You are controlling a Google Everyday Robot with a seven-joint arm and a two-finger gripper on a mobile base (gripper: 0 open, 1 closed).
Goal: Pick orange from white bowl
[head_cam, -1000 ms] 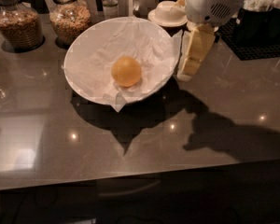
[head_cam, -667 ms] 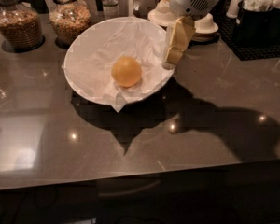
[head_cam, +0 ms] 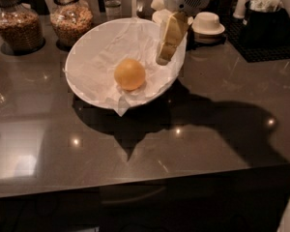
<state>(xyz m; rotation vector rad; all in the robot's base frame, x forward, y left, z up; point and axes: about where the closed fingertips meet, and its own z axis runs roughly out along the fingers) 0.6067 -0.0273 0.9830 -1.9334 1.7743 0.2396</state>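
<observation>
The orange lies near the middle of the white bowl, on its crinkled white paper lining. The bowl sits tilted on the dark countertop. My gripper hangs from the white arm at the top of the view, over the bowl's right rim, up and to the right of the orange and apart from it. Its cream fingers point down into the bowl.
Two glass jars of grain stand behind the bowl at the left. Small cream upturned dishes and a black mat with items are at the back right. The counter's front edge runs below.
My gripper has moved left, from the counter right of the bowl to over the bowl's right rim, closer to the orange. The orange and bowl have not moved.
</observation>
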